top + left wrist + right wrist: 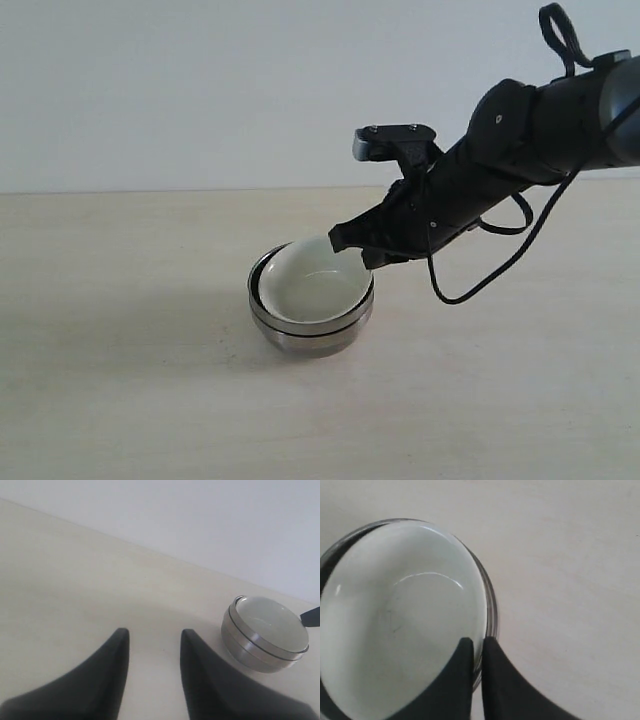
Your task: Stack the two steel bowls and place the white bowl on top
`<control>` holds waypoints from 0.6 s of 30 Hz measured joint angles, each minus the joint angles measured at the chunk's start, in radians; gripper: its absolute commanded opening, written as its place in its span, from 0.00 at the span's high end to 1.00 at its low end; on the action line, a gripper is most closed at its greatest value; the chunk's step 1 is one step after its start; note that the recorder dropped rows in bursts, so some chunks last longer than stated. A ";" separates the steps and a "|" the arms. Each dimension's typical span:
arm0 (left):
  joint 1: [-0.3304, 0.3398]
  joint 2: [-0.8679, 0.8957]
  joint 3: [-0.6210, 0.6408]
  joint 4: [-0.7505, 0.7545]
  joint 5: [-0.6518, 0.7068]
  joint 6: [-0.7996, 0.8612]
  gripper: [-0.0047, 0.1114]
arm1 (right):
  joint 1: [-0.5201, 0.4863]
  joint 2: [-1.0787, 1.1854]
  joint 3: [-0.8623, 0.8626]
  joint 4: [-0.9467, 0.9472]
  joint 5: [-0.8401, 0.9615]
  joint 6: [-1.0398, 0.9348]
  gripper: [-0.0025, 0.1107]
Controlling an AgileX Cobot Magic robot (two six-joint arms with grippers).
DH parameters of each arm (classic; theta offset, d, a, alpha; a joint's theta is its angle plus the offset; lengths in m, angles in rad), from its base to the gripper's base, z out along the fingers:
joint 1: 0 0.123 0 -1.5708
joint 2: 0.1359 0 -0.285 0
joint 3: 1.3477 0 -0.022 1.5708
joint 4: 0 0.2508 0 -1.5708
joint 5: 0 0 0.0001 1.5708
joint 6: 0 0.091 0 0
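Observation:
The two steel bowls point(310, 332) sit nested one in the other on the table. Inside them the white bowl point(312, 282) is tilted, with its right rim raised. My right gripper point(352, 247) is shut on that rim, one finger inside the white bowl point(395, 620) and one outside, next to the steel rim point(491, 605). The right gripper point(477, 642) pinches the rim close to its fingertips. My left gripper point(152, 635) is open over bare table, well apart from the steel bowls point(255, 652) and white bowl point(272, 622). The left gripper is out of the exterior view.
A pale wooden table point(120, 380) stretches around the stack, with a white wall point(200, 90) behind it. A loose black cable point(500, 270) hangs from the right arm above the table.

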 measured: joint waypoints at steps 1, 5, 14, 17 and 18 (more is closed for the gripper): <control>0.000 0.000 0.000 0.000 0.000 0.000 0.68 | 0.000 0.014 0.000 0.002 -0.005 0.000 0.98; 0.000 0.000 0.000 0.000 0.000 0.000 0.68 | 0.000 0.030 0.000 0.004 -0.023 0.000 0.98; 0.000 0.000 0.000 0.000 0.000 0.000 0.68 | 0.010 -0.005 0.000 0.041 -0.063 -0.011 0.98; 0.000 0.000 0.000 0.000 0.000 0.000 0.68 | 0.077 -0.005 0.000 0.077 -0.131 -0.062 0.98; 0.000 0.000 0.000 0.000 0.000 0.000 0.68 | 0.103 -0.005 0.000 0.084 -0.157 -0.076 0.98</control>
